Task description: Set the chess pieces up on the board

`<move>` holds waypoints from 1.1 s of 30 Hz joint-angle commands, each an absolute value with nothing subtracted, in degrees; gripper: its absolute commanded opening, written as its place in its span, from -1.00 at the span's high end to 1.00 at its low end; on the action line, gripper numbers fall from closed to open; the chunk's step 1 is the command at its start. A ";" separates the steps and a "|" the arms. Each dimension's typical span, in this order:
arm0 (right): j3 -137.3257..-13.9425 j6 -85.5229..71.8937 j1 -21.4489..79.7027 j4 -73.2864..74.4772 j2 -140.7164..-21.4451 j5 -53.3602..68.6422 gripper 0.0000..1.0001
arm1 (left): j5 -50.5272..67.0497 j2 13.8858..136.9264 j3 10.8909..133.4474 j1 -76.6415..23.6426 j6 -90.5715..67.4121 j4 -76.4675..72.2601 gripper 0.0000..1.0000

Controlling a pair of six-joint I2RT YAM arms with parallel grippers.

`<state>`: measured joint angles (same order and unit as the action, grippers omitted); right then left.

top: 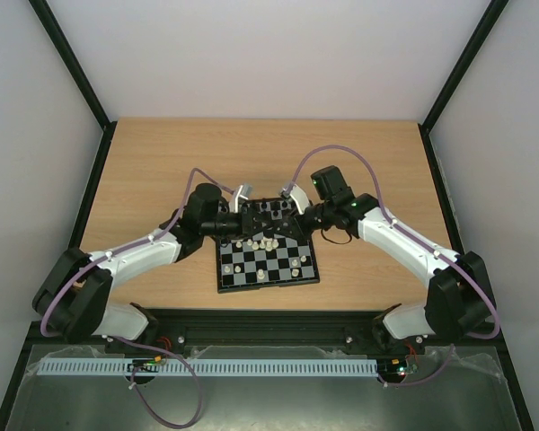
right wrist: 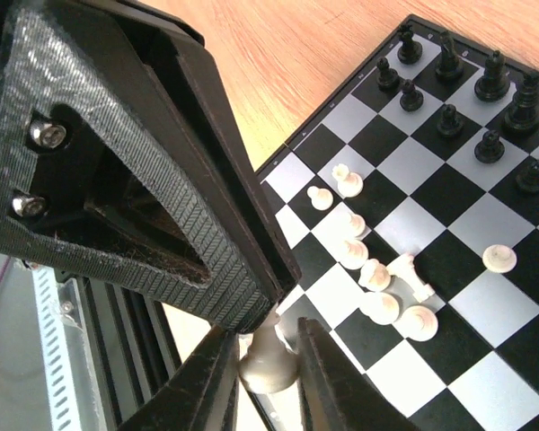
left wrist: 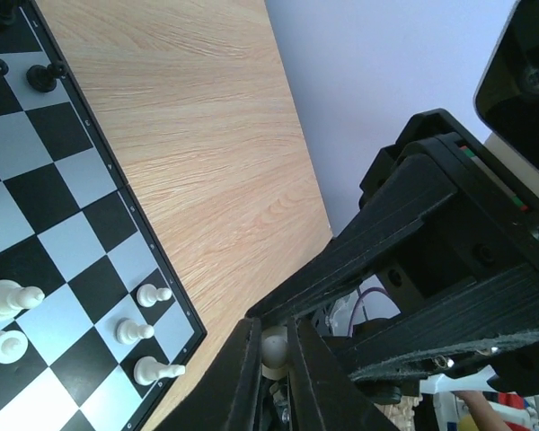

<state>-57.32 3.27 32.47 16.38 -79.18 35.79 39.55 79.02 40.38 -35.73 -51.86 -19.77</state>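
The chess pieces [right wrist: 375, 274] are only partly in order, and one small cream-white figure [right wrist: 268, 368] is off the squares, held in the air. We see the right tool [right wrist: 268, 339] clamped on its wide foot, and the left tool [left wrist: 271, 334] closed on a rounded cream head. We judge this to be the same figure, since each wrist view shows the other tool's black tips coming right down to it. So its long axis runs from one tool to the other, foot in the right, head in the left, and neither arm is nearer. Outward from there lies the flat black-and-grey checkered board [top: 244, 269] on the pale wooden counter [top: 162, 162]. The tools meet above its far edge, where the black figures [right wrist: 490, 81] stand in rows. Loose cream figures, some tipped over, crowd the middle. The near rows lie toward the arm bases, so we think one tool must let go before the other carries the figure that way
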 commanded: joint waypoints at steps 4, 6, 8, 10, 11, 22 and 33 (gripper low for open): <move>-58.34 4.76 32.21 16.28 -77.64 36.86 0.34 | 34.02 77.50 40.84 -36.38 -47.01 -13.94 0.85; -57.96 5.49 31.69 16.86 -75.76 36.71 0.23 | 29.93 76.63 41.47 -36.51 -42.86 -10.14 0.86; -57.54 5.62 30.43 16.69 -73.49 37.10 0.18 | 25.02 75.78 41.61 -37.47 -38.33 -6.85 0.87; -57.94 5.67 28.47 17.61 -71.45 37.14 0.17 | 18.95 75.48 41.89 -39.42 -33.07 -4.04 0.88; -58.57 5.71 27.38 18.43 -70.74 36.17 0.16 | 15.57 75.46 42.05 -40.84 -30.76 -2.94 0.88; -54.02 0.48 14.22 17.15 -67.11 25.95 0.12 | -1.34 81.56 43.39 -54.31 -16.70 -5.43 0.85; -51.74 1.47 12.89 15.76 -66.78 25.69 0.12 | -2.39 93.33 49.11 -58.70 -12.28 -5.76 0.84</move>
<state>-52.75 1.26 13.15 16.34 -67.83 25.82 -0.89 91.15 47.11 -57.63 -14.92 -5.15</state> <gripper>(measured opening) 0.440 0.085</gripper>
